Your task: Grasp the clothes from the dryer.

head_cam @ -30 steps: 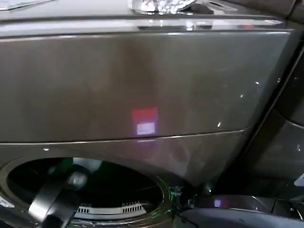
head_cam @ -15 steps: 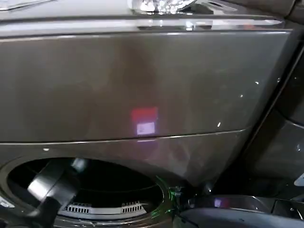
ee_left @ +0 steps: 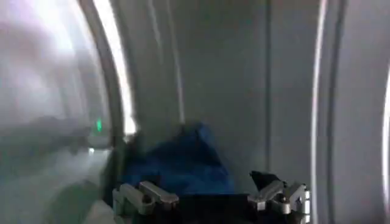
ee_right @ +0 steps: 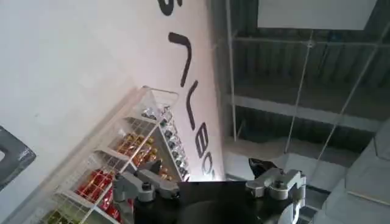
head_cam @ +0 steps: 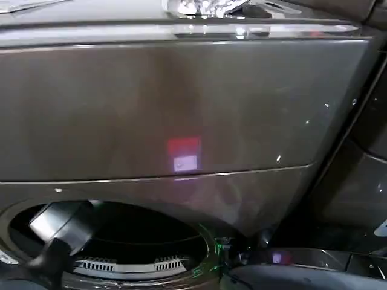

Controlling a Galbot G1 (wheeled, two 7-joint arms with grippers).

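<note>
The dryer (head_cam: 181, 103) is a wide bronze-grey machine, and its round porthole (head_cam: 205, 241) sits low on the left. My left arm (head_cam: 60, 226) reaches into that opening. Inside the drum, the dark blue garment of the clothes (ee_left: 183, 161) lies bunched against the grey wall. My left gripper (ee_left: 210, 198) stands open just short of it, fingers spread to either side and nothing between them. The pale garment is out of view. My right gripper (ee_right: 210, 182) is open and empty, pointing up at a white wall away from the dryer.
A pale vent grille (head_cam: 133, 264) runs along the drum's lower inner edge. A second dark machine (head_cam: 363, 181) stands to the right. Low on the right lies a dark glossy part (head_cam: 284, 266) with a purple glint. A wire shelf of bottles (ee_right: 122, 176) stands by the wall.
My left arm has swung down and to the left inside the porthole. The dryer has not moved.
</note>
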